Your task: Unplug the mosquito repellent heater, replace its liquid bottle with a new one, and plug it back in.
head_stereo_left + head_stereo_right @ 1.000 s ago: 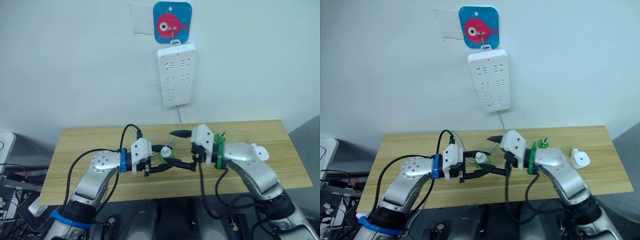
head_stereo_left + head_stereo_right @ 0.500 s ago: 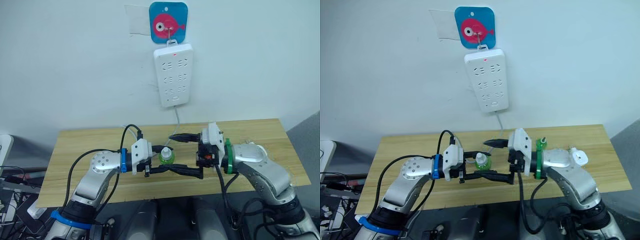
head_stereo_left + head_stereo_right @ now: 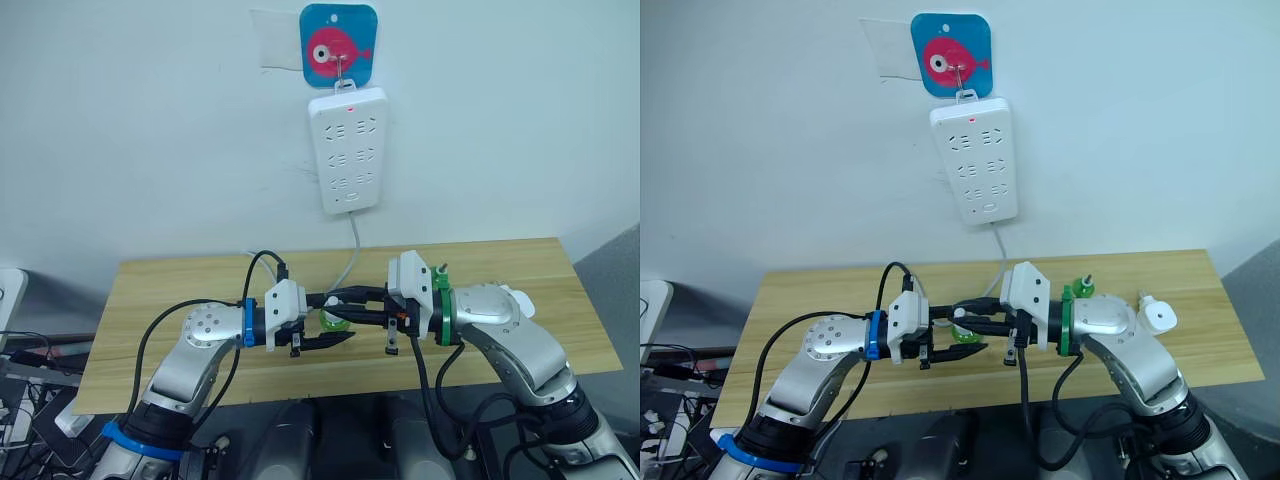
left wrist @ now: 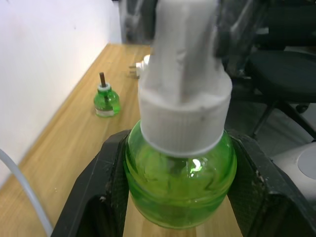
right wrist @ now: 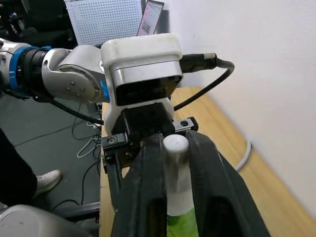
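Left tool [image 4: 177, 197]: grips capped green bottle [image 4: 180, 168] by its body.
Right tool [image 5: 170, 163]: clamps its white cap [image 5: 176, 144].
Bottles: two; second, uncapped bottle [image 4: 106, 100] on tabletop [image 4: 74, 128].
Heater [image 3: 1157, 315]: one, unplugged.

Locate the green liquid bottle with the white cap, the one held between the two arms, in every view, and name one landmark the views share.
Left eye view: green bottle at centre, over the table between both tools.
Right eye view: centre, same spot.
Left wrist view: foreground, clamped between the left tool's black fingers.
Right wrist view: its white cap between the right tool's fingers.
Shared landmark: the wooden table.
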{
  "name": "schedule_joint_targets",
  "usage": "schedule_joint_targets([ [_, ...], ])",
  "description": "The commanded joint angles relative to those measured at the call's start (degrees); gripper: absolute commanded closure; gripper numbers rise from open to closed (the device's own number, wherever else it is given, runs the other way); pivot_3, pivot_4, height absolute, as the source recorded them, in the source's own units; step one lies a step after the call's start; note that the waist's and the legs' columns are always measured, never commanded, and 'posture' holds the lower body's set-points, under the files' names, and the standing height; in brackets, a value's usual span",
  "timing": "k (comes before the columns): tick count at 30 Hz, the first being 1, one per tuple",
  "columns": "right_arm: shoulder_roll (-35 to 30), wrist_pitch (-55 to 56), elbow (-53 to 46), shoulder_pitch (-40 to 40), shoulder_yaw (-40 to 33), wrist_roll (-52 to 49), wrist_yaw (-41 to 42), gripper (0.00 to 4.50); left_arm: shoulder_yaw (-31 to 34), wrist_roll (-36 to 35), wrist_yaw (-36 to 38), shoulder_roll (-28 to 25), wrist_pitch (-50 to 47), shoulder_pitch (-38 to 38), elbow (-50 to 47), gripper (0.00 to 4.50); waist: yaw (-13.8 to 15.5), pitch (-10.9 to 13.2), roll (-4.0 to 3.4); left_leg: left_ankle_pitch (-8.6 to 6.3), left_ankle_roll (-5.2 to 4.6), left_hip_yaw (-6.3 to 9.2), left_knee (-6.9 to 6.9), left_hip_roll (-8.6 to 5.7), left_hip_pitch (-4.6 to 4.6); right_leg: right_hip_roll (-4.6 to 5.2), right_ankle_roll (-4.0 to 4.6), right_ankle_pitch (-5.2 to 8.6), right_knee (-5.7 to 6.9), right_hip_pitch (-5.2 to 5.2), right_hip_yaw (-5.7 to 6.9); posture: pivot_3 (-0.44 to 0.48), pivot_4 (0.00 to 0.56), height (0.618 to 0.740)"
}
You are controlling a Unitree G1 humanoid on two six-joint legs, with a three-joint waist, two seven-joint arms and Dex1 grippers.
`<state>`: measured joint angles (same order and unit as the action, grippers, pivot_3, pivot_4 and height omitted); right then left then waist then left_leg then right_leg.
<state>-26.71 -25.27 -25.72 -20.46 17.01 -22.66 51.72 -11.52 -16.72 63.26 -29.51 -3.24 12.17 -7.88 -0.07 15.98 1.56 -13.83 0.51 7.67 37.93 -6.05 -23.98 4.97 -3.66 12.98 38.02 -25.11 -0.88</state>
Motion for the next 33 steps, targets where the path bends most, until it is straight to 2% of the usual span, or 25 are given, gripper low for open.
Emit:
schedule_joint_targets([
  [1,0.33,-0.55,-2.11,-0.85,-2.18,-4.02,1.27,4.22,-0.32,-0.65,0.34,0.18,0.98,-0.18,-2.07,2.24,0.02,0.0,0.0,0.0,0.0,0.0,0.0,0.0,0.0,0.0,0.0,0.0,-0.01,0.0,0.0,0.055,0.239,0.74],
  [7,-0.26,-7.01,-6.13,-4.75,-8.23,-12.81,-0.72,4.22,0.09,-0.34,0.15,-0.06,1.54,-0.7,-1.35,2.24,0.02,0.0,0.0,-0.01,-0.01,0.0,-0.01,0.01,0.0,0.0,0.0,0.0,-0.01,0.0,-0.01,0.063,0.249,0.74],
  [10,1.34,-11.96,-6.79,-5.91,-13.0,-17.94,-7.01,4.22,0.7,-0.16,-0.02,-0.55,2.17,-1.6,-1.04,2.24,0.06,0.0,0.0,-0.01,-0.02,0.02,-0.01,0.01,-0.01,0.0,0.0,0.0,-0.02,0.0,-0.01,0.063,0.249,0.74],
  [13,3.45,-11.0,-3.5,-3.95,-14.98,-14.44,-13.58,4.22,1.32,0.06,-0.6,-0.97,3.01,-2.33,-1.03,2.24,0.11,0.0,0.0,-0.01,-0.02,0.03,-0.02,0.01,-0.01,0.01,0.0,0.0,-0.02,0.0,-0.01,0.072,0.253,0.74],
  [21,7.83,3.96,13.7,5.09,-11.15,4.26,-23.6,4.22,2.8,-0.4,-3.75,-1.15,1.67,-4.22,-3.32,2.24,0.19,0.0,-0.01,0.0,-0.01,-0.03,-0.04,-0.03,-0.01,0.01,0.0,0.0,0.02,-0.06,-0.06,0.1,0.257,0.74],
  [24,12.01,11.87,26.35,4.25,-10.79,10.35,-28.74,4.22,2.69,-0.34,-4.48,-1.22,1.31,-5.4,-4.59,2.24,-0.12,-0.02,0.0,0.0,-0.01,-0.05,-0.06,-0.01,0.08,-0.02,0.01,0.0,0.08,-0.06,-0.14,0.123,0.257,0.74],
  [28,14.37,21.54,38.92,1.96,-11.83,14.69,-31.19,4.22,2.8,-0.38,-4.97,-1.48,0.8,-6.45,-5.98,2.24,0.15,-0.02,-0.02,0.01,0.02,-0.05,-0.12,0.0,0.1,-0.05,0.02,0.01,0.06,-0.05,-0.1,0.132,0.26,0.74],
  [33,15.76,27.85,49.9,0.62,-13.44,16.35,-32.54,4.22,3.02,-0.49,-5.58,-2.02,0.18,-7.44,-7.29,2.24,0.27,-0.02,-0.01,0.01,0.01,-0.03,-0.1,-0.02,0.1,-0.04,0.02,0.01,0.04,-0.01,-0.1,0.153,0.269,0.74],
])
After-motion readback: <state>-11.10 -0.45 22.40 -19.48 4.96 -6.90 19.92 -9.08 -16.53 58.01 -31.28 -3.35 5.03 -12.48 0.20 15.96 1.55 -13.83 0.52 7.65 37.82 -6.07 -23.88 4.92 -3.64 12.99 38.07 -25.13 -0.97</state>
